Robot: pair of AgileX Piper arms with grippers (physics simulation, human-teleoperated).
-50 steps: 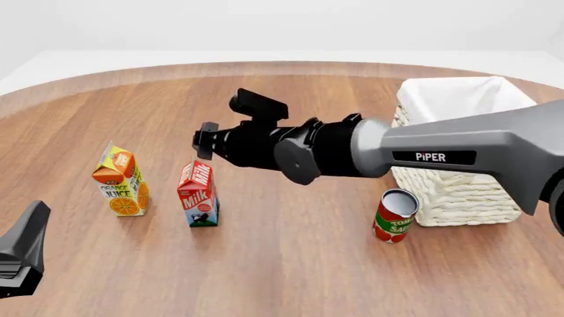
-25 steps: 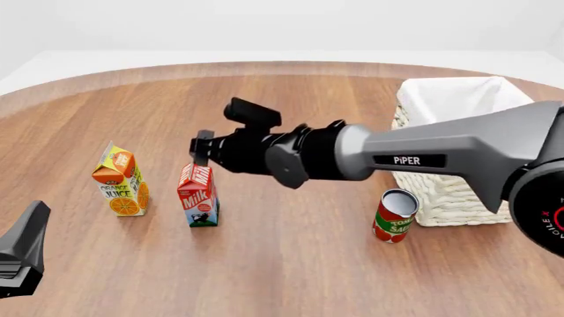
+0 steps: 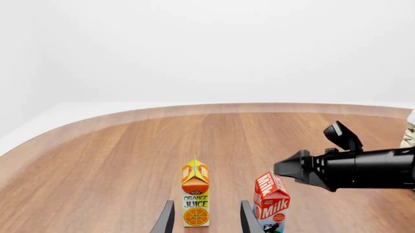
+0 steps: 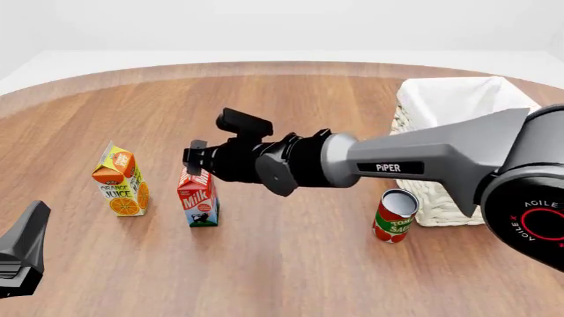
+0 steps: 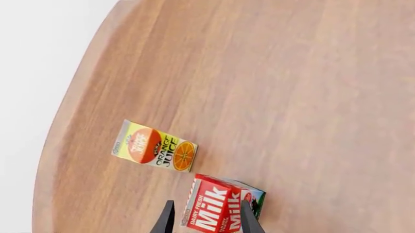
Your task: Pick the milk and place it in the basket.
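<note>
A wooden tabletop (image 4: 291, 264) with two robot arms. The right gripper (image 4: 195, 158), black and mounted on a grey arm, hangs directly above the milk, a small gable-top carton with a red top, white "Milk" lettering and a blue-and-white base (image 4: 198, 196). The carton stands upright just below the fingertips. In the right wrist view the two dark fingertips (image 5: 166, 219) sit spread apart, released, with the carton's red top (image 5: 217, 209) between them; they do not appear to touch it.

Beside the milk, on the side away from the right arm's body, stands a yellow-orange juice carton (image 4: 121, 181), near but apart. Back along the arm, well behind the gripper, sits the large cream-white woven wicker basket with a white cloth liner (image 4: 458, 191), and a red tomato sauce can (image 4: 394, 216) stands just in front of it.

The left gripper (image 3: 203, 218) rests low at the near table edge, its fingers apart and holding nothing.

To do this step well, I judge the right gripper should descend straight down so the fingers straddle the carton's body below the sloped top, keep centred, and close only once both pads face flat sides, avoiding a nudge toward the juice carton.
</note>
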